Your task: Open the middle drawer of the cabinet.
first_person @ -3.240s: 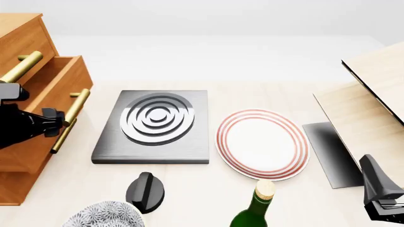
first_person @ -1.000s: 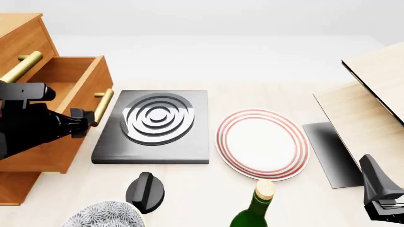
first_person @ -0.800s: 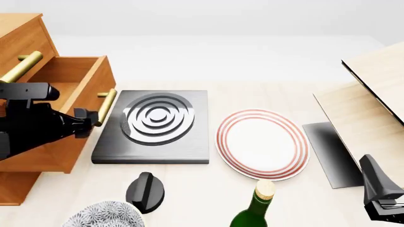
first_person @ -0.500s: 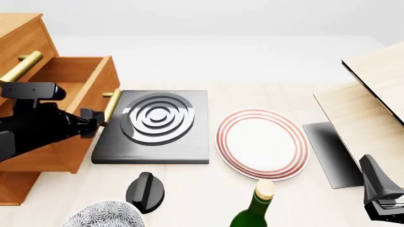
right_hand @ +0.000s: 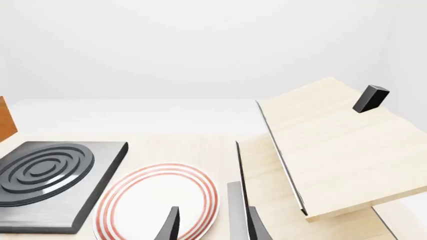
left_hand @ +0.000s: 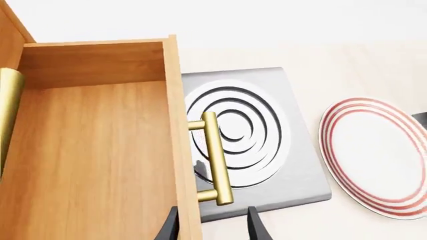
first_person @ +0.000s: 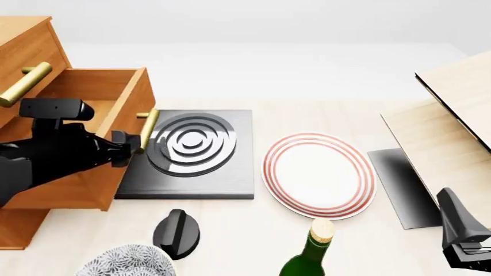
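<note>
Over at the far left of the bench [first_person: 322, 241] stands the cabinet [first_person: 27, 43], and its middle drawer [first_person: 100, 95] juts well out toward the centre, its bare wooden inside showing. The front panel of that drawer overhangs the left edge of the grey hob plate [first_person: 195, 152] with the ringed disc. The left gripper [first_person: 129, 146] is at the drawer's brass handle [first_person: 147, 129]; from the left wrist view the two fingertips [left_hand: 255, 227] sit either side of the bar's lower end, but whether the jaws actually pinch the bar I cannot tell. Above it, the top drawer's handle [first_person: 25, 83] slants across the cabinet's face.

Right of the hob plate lies a white plate with red rings [first_person: 318, 175], just beside it and apart. Nearer the arms are a black knob [first_person: 176, 233], a green bottle with a cork [first_person: 311, 253] and a patterned bowl [first_person: 126, 261]. The right gripper [first_person: 464, 244] hangs low at the right edge, beside the pale plywood box [first_person: 452, 132]; its jaws stand apart with nothing between them.
</note>
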`<control>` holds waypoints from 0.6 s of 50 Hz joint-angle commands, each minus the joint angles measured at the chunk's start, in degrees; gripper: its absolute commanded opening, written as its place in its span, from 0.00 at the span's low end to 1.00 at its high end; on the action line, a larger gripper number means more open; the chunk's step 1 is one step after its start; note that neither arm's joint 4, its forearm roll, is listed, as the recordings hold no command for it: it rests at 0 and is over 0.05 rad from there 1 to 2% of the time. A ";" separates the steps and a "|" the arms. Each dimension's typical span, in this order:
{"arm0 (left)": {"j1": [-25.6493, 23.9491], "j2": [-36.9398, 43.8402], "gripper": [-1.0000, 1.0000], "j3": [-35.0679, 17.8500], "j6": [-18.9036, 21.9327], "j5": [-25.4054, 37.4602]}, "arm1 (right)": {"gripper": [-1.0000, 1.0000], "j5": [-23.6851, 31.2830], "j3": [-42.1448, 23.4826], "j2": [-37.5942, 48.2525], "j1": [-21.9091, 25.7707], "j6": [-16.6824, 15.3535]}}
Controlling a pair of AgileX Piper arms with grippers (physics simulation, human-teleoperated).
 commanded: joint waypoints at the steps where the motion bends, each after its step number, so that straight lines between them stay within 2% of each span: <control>1: -2.53 1.12 1.00 0.51 -0.55 -0.58 | 1.00 -0.55 0.30 0.04 -0.25 -0.04; 30: -8.38 3.56 1.00 -0.35 -3.52 -2.20 | 1.00 -0.55 0.30 0.04 -0.25 -0.04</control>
